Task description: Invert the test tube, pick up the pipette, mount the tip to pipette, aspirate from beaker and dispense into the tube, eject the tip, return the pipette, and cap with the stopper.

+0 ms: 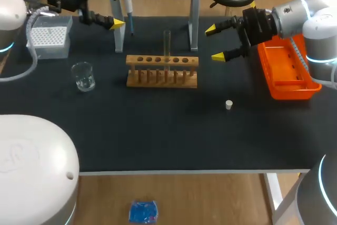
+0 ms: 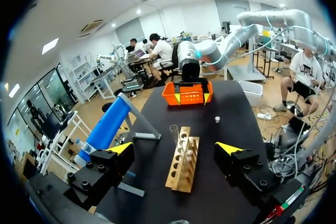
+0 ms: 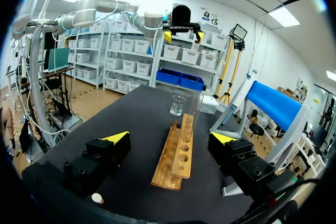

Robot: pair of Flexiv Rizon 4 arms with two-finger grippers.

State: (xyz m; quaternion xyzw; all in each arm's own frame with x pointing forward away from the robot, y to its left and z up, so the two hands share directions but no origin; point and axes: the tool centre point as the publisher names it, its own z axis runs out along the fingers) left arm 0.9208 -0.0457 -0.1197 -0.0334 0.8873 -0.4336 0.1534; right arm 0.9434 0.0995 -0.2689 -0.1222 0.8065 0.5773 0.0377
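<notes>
Test tube [image 1: 167, 46] is standing upright in the wooden rack [image 1: 162, 72] at mid-table, and I am not making out which end is up, so I am leaving the inversion step unjudged. Working outward from my near edge, the white stopper [image 1: 228, 105] is lying loose on the black mat [image 1: 158, 135], near and right of the rack, so capping is waiting. Left of the rack the glass beaker [image 1: 83, 76] is sitting alone, and farther left the tip box [image 1: 48, 39] is resting close to the left edge. At the far side the pipette [image 1: 127, 1] is hanging on its stand [image 1: 119, 32], so I am judging that pickup, tip mounting, aspirating, dispensing, ejecting and returning are all lying ahead. The left gripper [image 1: 115, 8] is hovering just beside the pipette, fingers spread and carrying nothing. The right gripper [image 1: 215, 42] is hanging right of the rack, likewise spread and empty. The near half of the mat is giving me wide room, while the stand's legs are crowding the far side behind the rack and the orange tray [image 1: 288, 72] is hugging the right edge beside my right arm.
</notes>
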